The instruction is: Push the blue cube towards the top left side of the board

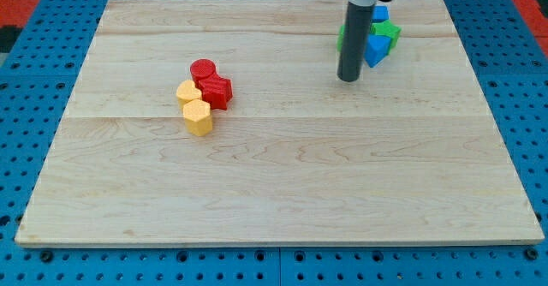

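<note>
Tip [348, 79] on worktop [282, 183], just front-left of blue triangle, blue cube [375, 50] farther back; wrong side for leftward push. No tool jaws: plain rod.

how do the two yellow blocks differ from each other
The upper yellow block is heart-like and touches the red blocks; the lower yellow block looks hexagonal, taller, nearer the view's bottom. Both share colour and touch each other, far from my tip.
</note>
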Robot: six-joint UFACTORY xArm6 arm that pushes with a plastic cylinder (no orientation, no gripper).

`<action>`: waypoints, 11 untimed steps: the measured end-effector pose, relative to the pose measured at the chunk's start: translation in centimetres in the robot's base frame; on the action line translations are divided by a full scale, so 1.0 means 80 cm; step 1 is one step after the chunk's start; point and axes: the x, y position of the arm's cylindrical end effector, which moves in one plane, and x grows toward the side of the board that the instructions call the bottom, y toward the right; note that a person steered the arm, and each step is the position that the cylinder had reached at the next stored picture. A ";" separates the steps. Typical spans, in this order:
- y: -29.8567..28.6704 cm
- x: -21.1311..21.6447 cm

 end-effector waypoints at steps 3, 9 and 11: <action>0.173 -0.113; -0.022 -0.194; -0.180 -0.193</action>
